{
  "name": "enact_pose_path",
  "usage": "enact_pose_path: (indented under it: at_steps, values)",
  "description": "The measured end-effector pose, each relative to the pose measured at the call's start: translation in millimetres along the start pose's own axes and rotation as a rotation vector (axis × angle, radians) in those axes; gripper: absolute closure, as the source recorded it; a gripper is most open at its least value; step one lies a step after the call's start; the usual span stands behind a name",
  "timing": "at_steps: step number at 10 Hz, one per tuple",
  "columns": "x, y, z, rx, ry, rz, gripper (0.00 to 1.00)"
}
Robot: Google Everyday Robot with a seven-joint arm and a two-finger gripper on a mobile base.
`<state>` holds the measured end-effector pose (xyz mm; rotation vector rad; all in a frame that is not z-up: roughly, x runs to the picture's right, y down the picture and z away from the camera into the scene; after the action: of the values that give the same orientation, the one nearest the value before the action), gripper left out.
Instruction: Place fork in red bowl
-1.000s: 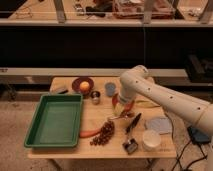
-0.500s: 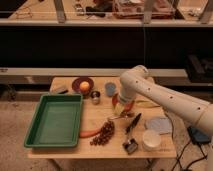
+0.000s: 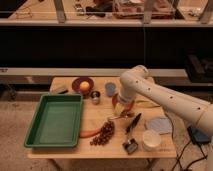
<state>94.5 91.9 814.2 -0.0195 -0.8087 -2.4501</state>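
1. the fork (image 3: 121,117) lies flat on the table (image 3: 100,112), just in front of the red bowl (image 3: 128,104) and not in it. its handle runs roughly left to right.
2. the red bowl sits near the middle of the table and is mostly hidden behind the arm (image 3: 150,92). only part of its rim shows.
3. the gripper (image 3: 122,109) hangs low over the near edge of the bowl, just above the fork. its jaws are only part open, and nothing appears to be held between them.
4. what has just changed: nothing visible. the arm, gripper and fork sit in the same spots as in the two earlier pictures, and the jaws are no narrower. it looks like a pause above the fork, so the pick-up seems not yet made and the whole task is still ahead.
5. nearby things could get in the way. a black-handled tool (image 3: 133,123) lies just right of the fork, and a brown cluster (image 3: 103,134) with a carrot (image 3: 89,133) lies in front of it.
6. further out are a blue cup (image 3: 110,89), a metal cup (image 3: 95,96), a dark plate (image 3: 76,84) with an orange fruit (image 3: 84,86), and a green tray (image 3: 55,120) at the left.
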Motion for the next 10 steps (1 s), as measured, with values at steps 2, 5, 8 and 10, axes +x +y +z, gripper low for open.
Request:
enact_pose_path:
  at_steps: [2, 5, 8, 10]
  values:
    - [2.2, 8.5, -10.9, -0.004, 0.014, 0.052, 0.28]
    - [11.8, 26.2, -68.9, -0.018, 0.052, 0.195, 0.28]
    - [7.4, 29.6, -117.6, 0.019, 0.039, 0.315, 0.28]
    - [-4.6, 29.1, -124.9, 0.046, 0.015, 0.385, 0.28]
